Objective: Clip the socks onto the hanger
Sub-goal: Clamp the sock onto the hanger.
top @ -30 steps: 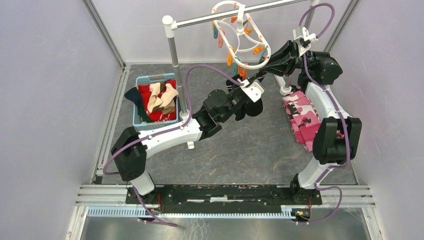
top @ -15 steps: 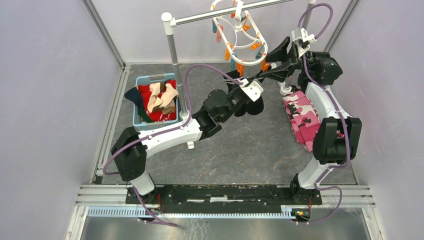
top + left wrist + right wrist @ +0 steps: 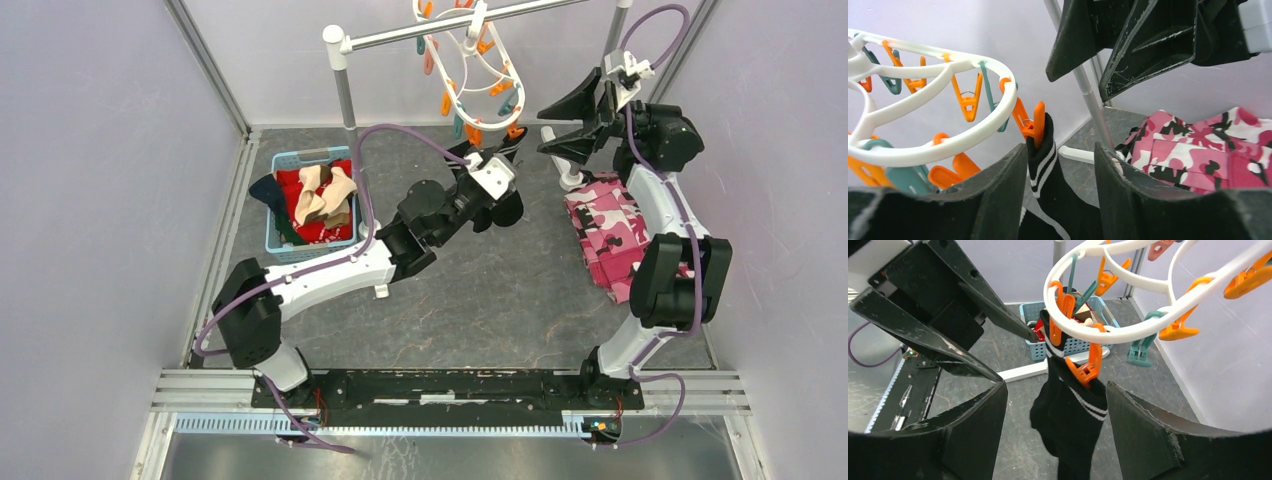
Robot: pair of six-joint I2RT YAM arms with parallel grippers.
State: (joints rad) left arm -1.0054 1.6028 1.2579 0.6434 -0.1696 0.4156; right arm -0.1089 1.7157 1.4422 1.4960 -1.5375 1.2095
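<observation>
A black sock [image 3: 1060, 200] with white stripes hangs from orange clips [image 3: 1088, 369] on the white hanger [image 3: 470, 75], which hangs on the rack's bar. My left gripper [image 3: 1060, 150] is open, one finger on each side of the sock's cuff, with a gap on the right. My right gripper [image 3: 1055, 390] is open too and stands back from the sock [image 3: 1073, 415] with nothing held; in the top view it [image 3: 562, 125] is right of the hanger. More socks, red [image 3: 330, 228] and beige [image 3: 322, 195], lie in the blue basket [image 3: 272, 215].
The silver pole rack [image 3: 346, 100] stands between basket and hanger, its white foot on the floor. A pink camouflage cloth [image 3: 610, 235] lies at the right, under the right arm. Teal and orange clips [image 3: 965, 102] dangle round the ring.
Both grippers have opened. The left one has let go of the sock, which now hangs from the clips. The right one has drawn back to the right, and the hanger has swung left.
</observation>
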